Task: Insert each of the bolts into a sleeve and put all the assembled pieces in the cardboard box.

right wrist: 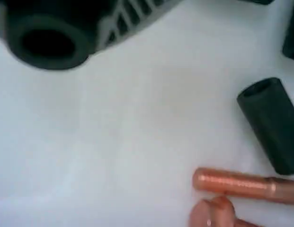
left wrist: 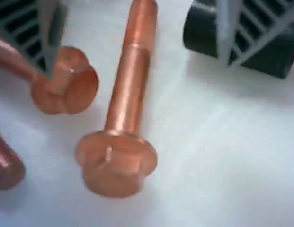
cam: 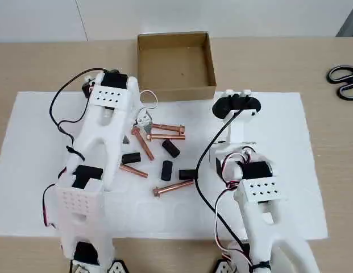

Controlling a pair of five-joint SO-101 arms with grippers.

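Bolts (cam: pixel 166 128), sleeves (cam: pixel 171 148) on paper (cam: pixel 301 170) (cardboard box (cam: pixel 176 92) at edge)

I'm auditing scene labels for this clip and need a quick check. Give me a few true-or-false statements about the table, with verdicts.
1. The box has nothing in it. True.
2. The scissors lie on the sheet. False: they lie on the bare table, beyond the sheet's right edge.
3. The left claw is shut on a bolt. False: it is open, with one finger on either side of a bolt lying on the sheet.
4. The bolts are copper-coloured and the sleeves are black. True.
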